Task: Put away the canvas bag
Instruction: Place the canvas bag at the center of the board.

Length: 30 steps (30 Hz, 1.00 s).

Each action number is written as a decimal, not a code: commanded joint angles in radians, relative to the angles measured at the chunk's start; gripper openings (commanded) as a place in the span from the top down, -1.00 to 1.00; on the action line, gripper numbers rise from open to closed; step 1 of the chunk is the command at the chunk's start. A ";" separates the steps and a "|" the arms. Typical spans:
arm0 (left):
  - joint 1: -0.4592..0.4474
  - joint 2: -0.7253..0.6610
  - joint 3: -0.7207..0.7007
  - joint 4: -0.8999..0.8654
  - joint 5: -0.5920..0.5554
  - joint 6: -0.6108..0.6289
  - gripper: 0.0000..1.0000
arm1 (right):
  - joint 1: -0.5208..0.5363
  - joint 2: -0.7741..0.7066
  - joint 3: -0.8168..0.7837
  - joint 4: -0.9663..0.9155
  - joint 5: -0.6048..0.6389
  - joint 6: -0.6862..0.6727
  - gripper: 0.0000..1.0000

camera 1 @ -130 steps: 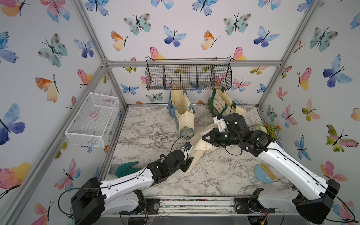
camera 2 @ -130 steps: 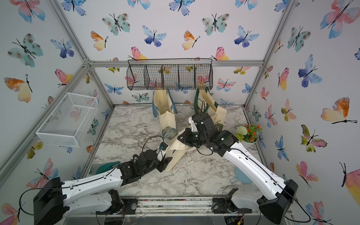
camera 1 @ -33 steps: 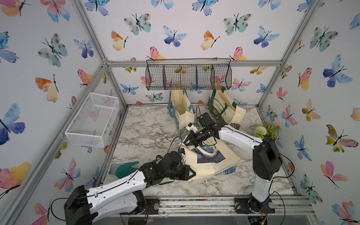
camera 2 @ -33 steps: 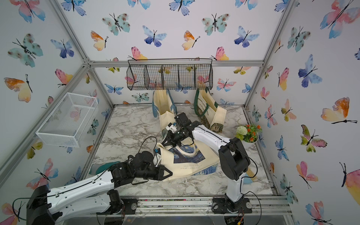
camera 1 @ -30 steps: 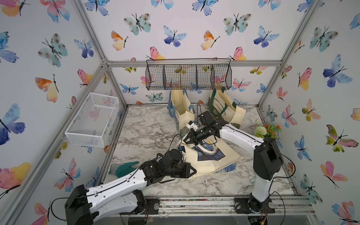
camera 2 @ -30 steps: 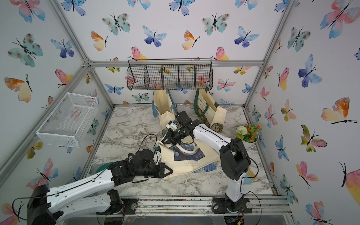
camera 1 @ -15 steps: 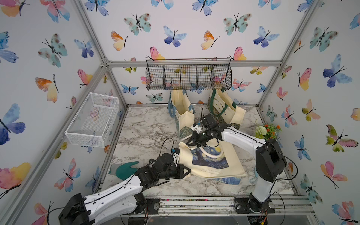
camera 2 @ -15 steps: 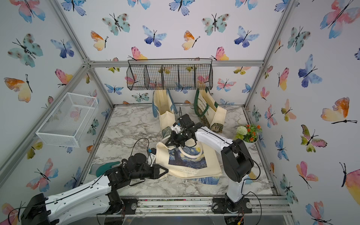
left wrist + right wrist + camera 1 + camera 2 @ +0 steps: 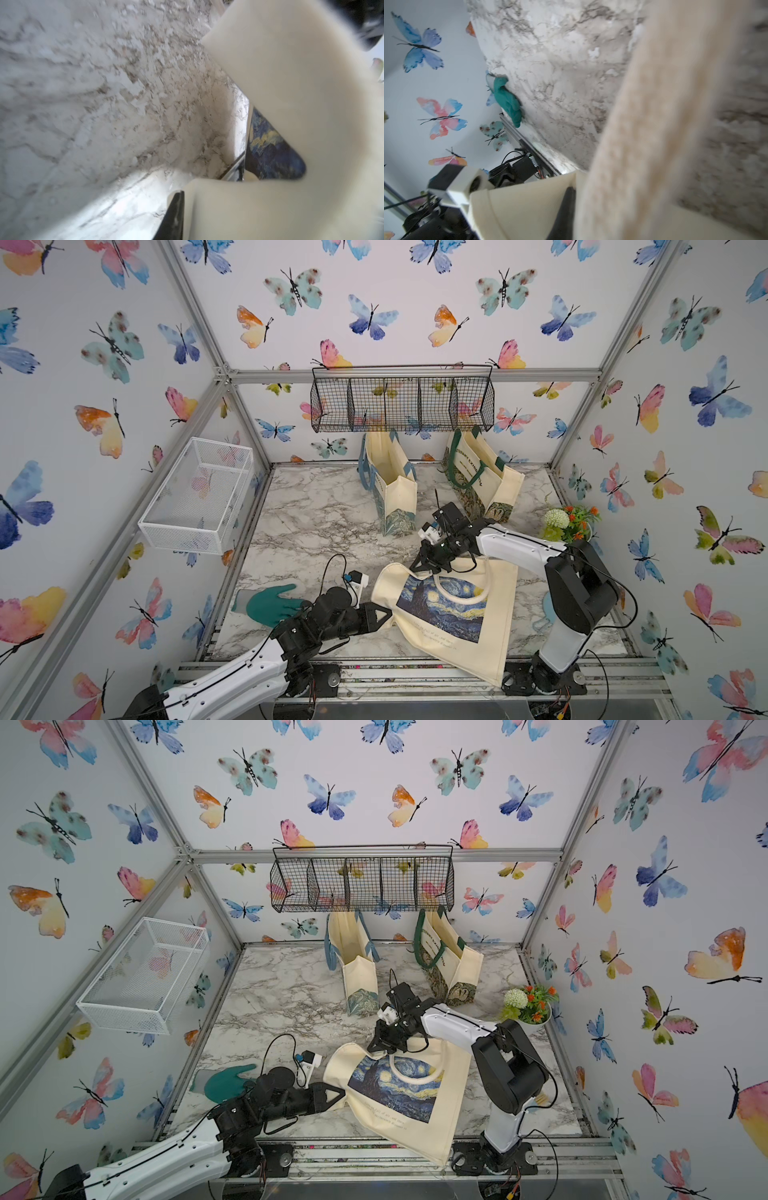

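Observation:
The canvas bag [image 9: 496,614] [image 9: 451,1094] is cream with a blue starry-night print. It lies spread on the marble table at the front, and one corner hangs over the front rail. My left gripper [image 9: 384,614] [image 9: 338,1094] is at the bag's left edge. In the left wrist view cream canvas [image 9: 291,93] lies against one black finger [image 9: 175,216] and hides the other. My right gripper [image 9: 422,566] [image 9: 378,1046] is shut on the bag's top edge by the handle. The strap [image 9: 643,135] runs past its finger [image 9: 564,209].
Two other tote bags [image 9: 392,485] [image 9: 482,481] stand at the back under a black wire basket [image 9: 401,398]. A white wire basket [image 9: 199,497] is on the left wall. A teal glove [image 9: 266,603] lies front left and a flower pot [image 9: 569,522] stands at the right.
The bag has come down from a raised fold to lie spread flat, and it has slid toward the front rail. My left arm has drawn back to the left along the bag's edge.

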 commanded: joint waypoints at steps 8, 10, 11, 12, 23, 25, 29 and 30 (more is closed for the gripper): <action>0.023 -0.075 0.017 0.021 -0.124 -0.040 -0.58 | 0.003 0.181 0.299 -0.259 0.187 -0.124 0.98; 0.023 -0.094 0.025 0.004 -0.141 -0.032 -0.59 | 0.002 0.205 0.340 -0.278 0.201 -0.131 0.98; 0.023 -0.100 0.032 -0.010 -0.148 -0.023 -0.60 | 0.000 0.216 0.360 -0.285 0.208 -0.134 0.97; 0.023 -0.104 0.040 -0.024 -0.151 -0.015 -0.59 | -0.001 0.226 0.375 -0.289 0.214 -0.137 0.98; 0.023 -0.010 0.148 -0.156 -0.182 0.169 -0.57 | -0.021 0.297 0.505 -0.326 0.169 -0.173 0.65; 0.022 0.031 0.183 -0.159 -0.180 0.200 -0.56 | -0.025 0.274 0.505 -0.317 0.132 -0.190 0.40; 0.022 0.122 0.243 -0.123 -0.170 0.283 -0.57 | -0.038 0.190 0.514 -0.301 0.101 -0.210 0.02; 0.023 0.142 0.252 -0.109 -0.170 0.294 -0.56 | -0.043 0.171 0.521 -0.304 0.099 -0.212 -0.02</action>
